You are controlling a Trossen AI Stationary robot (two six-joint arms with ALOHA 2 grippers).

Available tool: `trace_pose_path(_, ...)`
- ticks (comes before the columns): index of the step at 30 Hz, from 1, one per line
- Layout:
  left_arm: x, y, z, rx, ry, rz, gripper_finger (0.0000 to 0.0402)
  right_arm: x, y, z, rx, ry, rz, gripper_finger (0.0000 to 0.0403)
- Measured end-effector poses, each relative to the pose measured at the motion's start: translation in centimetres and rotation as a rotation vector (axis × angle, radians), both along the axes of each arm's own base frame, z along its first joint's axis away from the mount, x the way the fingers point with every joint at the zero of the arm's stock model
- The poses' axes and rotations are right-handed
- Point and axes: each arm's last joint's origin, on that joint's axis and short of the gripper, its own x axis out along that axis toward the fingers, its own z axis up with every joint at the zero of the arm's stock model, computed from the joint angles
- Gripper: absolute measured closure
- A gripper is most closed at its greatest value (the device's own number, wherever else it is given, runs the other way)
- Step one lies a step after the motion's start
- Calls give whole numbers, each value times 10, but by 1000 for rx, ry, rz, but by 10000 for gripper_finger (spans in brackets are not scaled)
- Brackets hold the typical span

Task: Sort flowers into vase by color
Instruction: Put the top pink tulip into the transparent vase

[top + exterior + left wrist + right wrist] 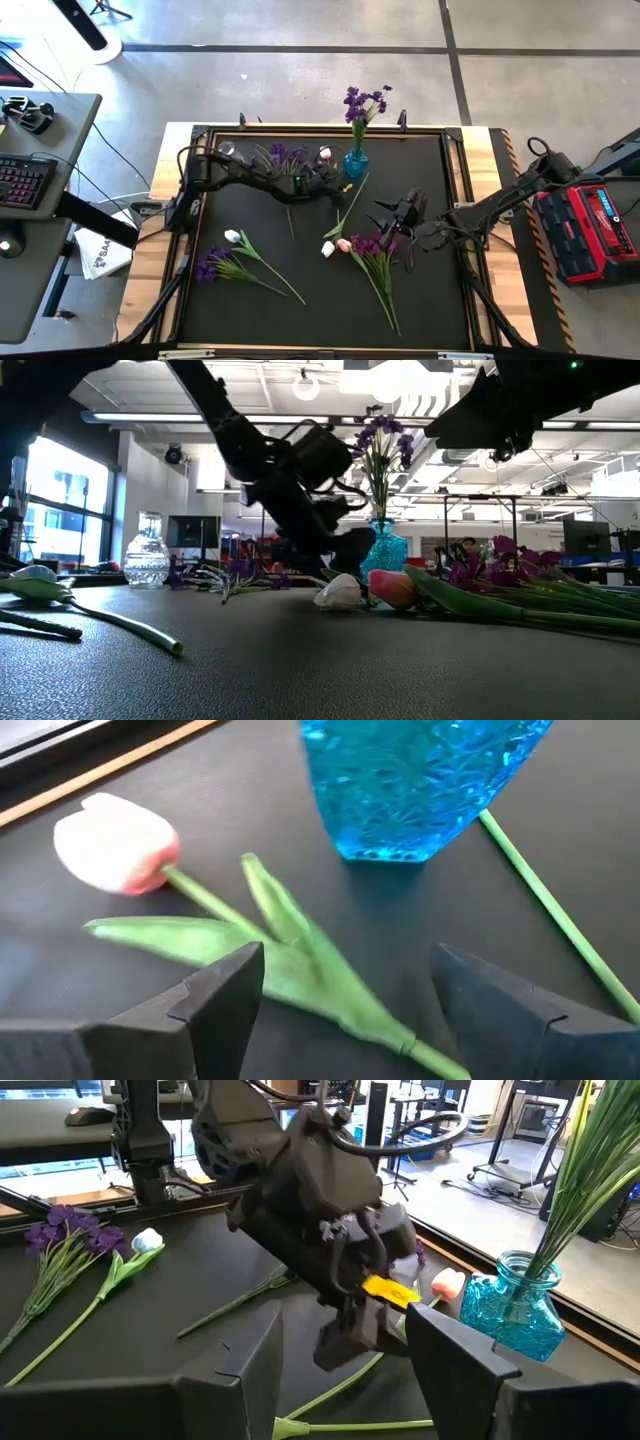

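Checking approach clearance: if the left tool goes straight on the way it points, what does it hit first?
Likely the pink tulip's leaves and stem, lying between the left tool's open fingers. Beyond them stands the blue vase, close ahead. Depth is hard to judge from the wrist view, so treat the order as probable.

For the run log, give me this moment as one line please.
left gripper: open, straddling pink tulip stem beside blue vase | right gripper: open, empty, waiting above table | vase holds purple flowers
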Motion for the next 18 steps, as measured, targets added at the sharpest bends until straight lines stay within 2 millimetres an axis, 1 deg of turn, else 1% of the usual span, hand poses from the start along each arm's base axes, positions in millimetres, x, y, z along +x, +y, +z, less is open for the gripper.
trace_pose_path(4,7,1,-2,0,74,-11,140,0,0,0,5,-2,0,219)
trace_pose_path(11,-4,1,8,-1,244,-34,149,0,0,0,10,-6,6,219)
trace_pose_path(14,-12,1,17,44,327,-34,153,0,0,0,14,-8,5,219)
trace_pose_path(18,-21,2,41,114,376,-5,157,0,0,0,17,-9,6,219)
